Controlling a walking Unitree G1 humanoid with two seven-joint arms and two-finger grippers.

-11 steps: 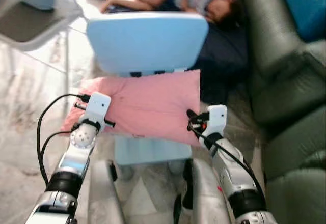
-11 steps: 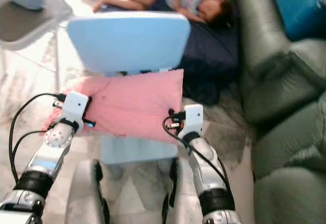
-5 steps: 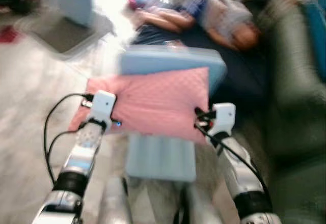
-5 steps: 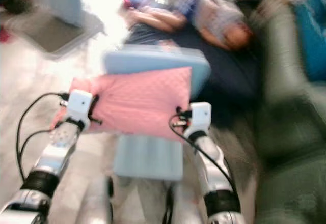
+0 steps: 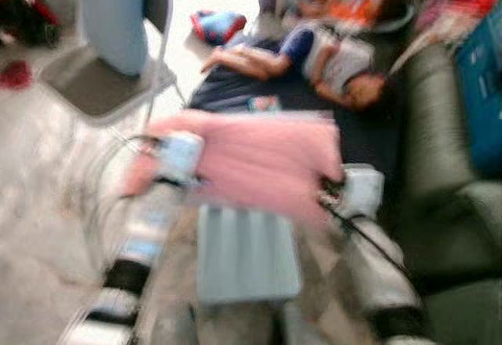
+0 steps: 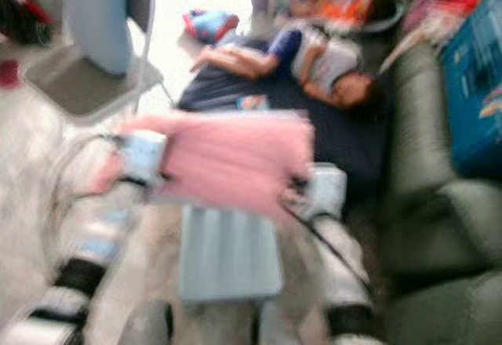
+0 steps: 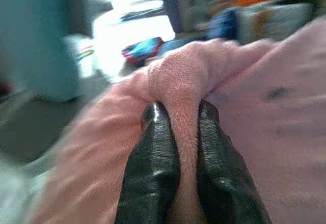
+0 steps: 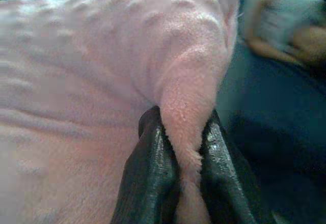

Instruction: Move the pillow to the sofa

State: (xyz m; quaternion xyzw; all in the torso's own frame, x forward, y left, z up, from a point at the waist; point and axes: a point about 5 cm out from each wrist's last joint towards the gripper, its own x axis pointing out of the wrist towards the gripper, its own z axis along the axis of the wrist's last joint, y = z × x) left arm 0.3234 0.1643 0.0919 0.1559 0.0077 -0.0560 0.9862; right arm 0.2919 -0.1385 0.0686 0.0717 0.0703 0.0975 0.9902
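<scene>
Left eye view, blurred: the pink pillow (image 5: 251,157) hangs in the air between both arms, above a light blue chair seat (image 5: 247,255). The left gripper (image 7: 178,127) pinches a fold at one end, the right gripper (image 8: 183,132) a fold at the other — both clamped tight. A green sofa (image 5: 451,165) stands to the right; a person (image 5: 314,55) lies beyond.

Head views look down, blurred; wrist views sit close behind fingers (image 7: 153,173), sharing the pillow (image 5: 251,161).
</scene>
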